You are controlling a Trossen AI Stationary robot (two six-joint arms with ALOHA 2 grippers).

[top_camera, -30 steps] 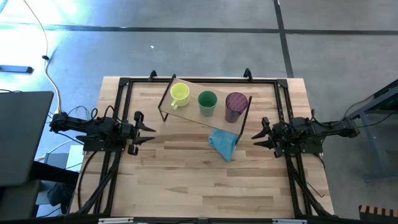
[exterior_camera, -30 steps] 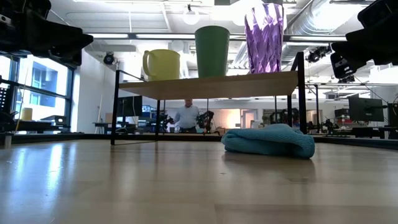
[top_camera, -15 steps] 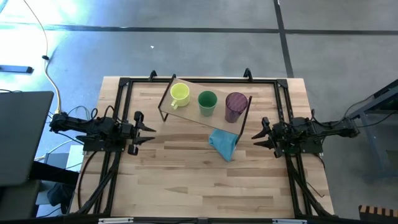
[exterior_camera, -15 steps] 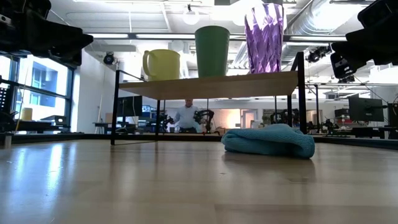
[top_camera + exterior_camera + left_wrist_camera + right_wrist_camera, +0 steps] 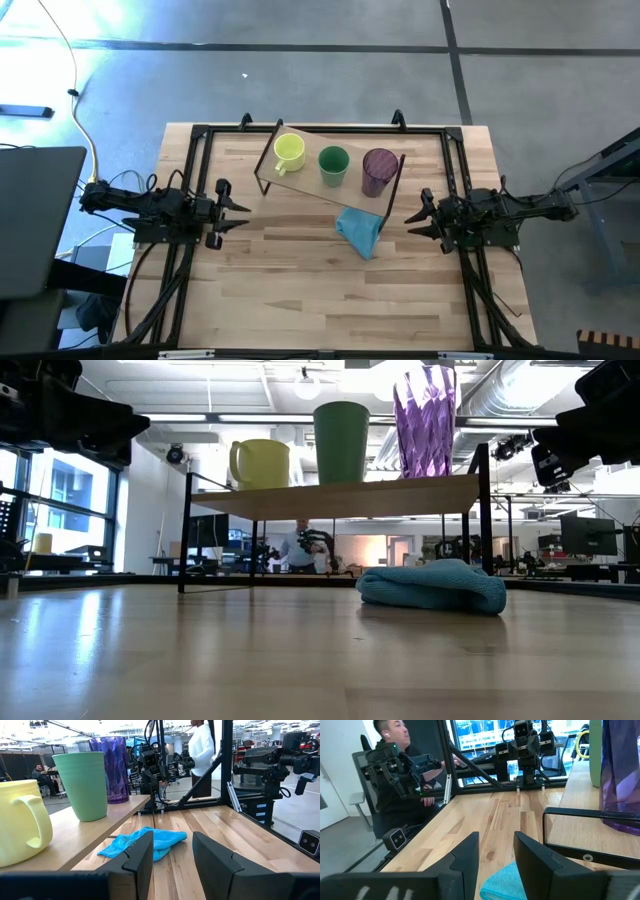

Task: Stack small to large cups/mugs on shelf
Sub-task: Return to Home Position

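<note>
The yellow mug (image 5: 289, 151), the green cup (image 5: 333, 164) and the purple ribbed tumbler (image 5: 378, 170) stand upright in a row on the wooden shelf (image 5: 310, 180), from the table's left to its right. They also show in the low view: mug (image 5: 260, 463), cup (image 5: 341, 442), tumbler (image 5: 425, 430). My left gripper (image 5: 238, 209) is open and empty at the table's left side. My right gripper (image 5: 412, 216) is open and empty at the table's right side. Both are clear of the shelf.
A blue cloth (image 5: 360, 230) lies crumpled on the table just in front of the shelf's right end. A black metal frame (image 5: 200, 140) runs round the table top. People show in the room beyond the table.
</note>
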